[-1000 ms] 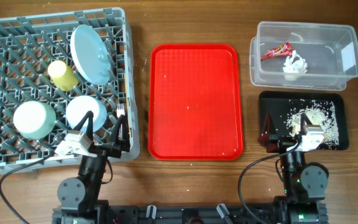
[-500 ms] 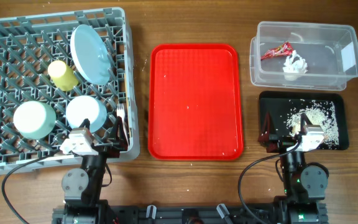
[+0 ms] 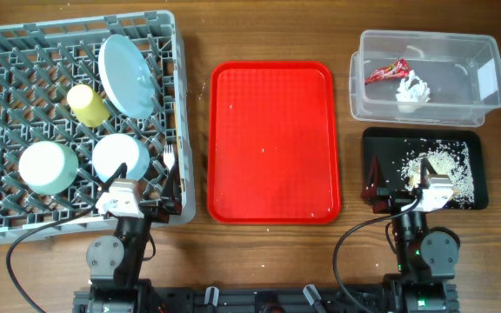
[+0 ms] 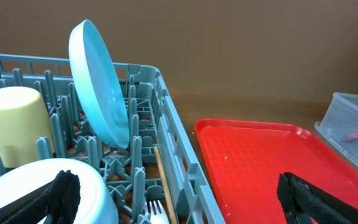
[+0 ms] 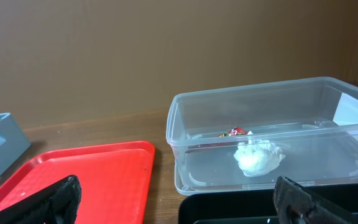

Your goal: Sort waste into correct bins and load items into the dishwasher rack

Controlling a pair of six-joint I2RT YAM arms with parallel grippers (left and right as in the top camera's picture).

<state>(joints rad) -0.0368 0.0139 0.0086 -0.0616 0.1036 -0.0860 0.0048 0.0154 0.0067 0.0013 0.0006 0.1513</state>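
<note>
The grey dishwasher rack (image 3: 7,52) at the left holds the light blue plate (image 3: 127,74) on edge, the yellow cup (image 3: 86,103), the pale green bowl (image 3: 48,167), the white bowl (image 3: 120,156) and the fork (image 3: 170,161). My left gripper (image 3: 146,187) hangs open over the rack's near right corner, holding nothing; the fork (image 4: 157,208) lies below it. The clear tub (image 3: 485,87) holds the red wrapper (image 3: 386,70) and the napkin (image 3: 412,89). Rice scraps (image 3: 442,165) lie in the black tray (image 3: 381,143). My right gripper (image 3: 400,187) is open at that tray's near edge.
A bare red serving tray (image 3: 272,139) lies between the rack and the bins. In the right wrist view the tub (image 5: 191,118) stands straight ahead, the red tray (image 5: 73,174) to its left. Wood tabletop surrounds everything.
My left wrist has moved lower and straightened over the rack's near right corner, jaws still wide. The right arm and all objects have stayed put.
</note>
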